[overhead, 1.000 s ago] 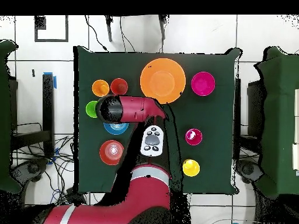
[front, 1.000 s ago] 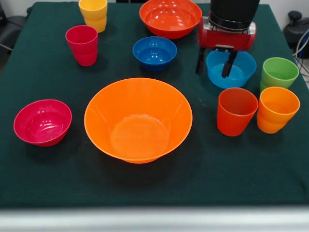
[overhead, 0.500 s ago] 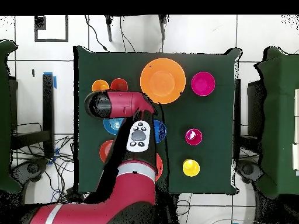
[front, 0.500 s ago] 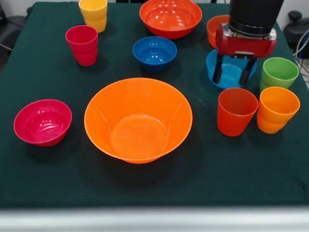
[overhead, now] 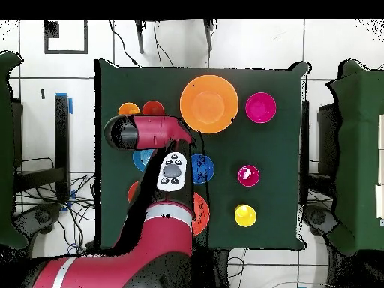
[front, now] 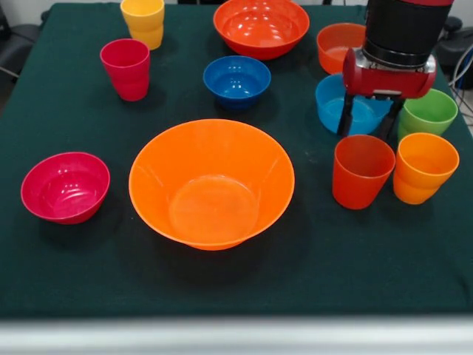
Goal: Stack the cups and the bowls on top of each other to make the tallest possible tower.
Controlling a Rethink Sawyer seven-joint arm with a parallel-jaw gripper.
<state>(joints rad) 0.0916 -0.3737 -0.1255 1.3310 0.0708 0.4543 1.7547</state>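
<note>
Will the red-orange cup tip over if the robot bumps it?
Probably, yes. The red-orange cup is taller than wide, so a push near its rim could topple it. Its glossy plastic looks light and slippery, so the open tool may slide on it.

Overhead, the arm [overhead: 150, 135] hides the green cup [front: 429, 111] entirely.

Dark green cloth-covered surface [front: 89, 281], big orange bowl [front: 211, 183] near its middle, magenta bowl [front: 65, 186] off to one side, dark blue bowl [front: 236, 80], red-orange bowl [front: 261, 26], light blue bowl [front: 347, 107], small orange-red bowl [front: 338, 46], crimson cup [front: 126, 68], yellow cup [front: 143, 21], red-orange cup [front: 361, 170], orange cup [front: 423, 167], green cup [front: 429, 111] apparently just behind it.
</note>
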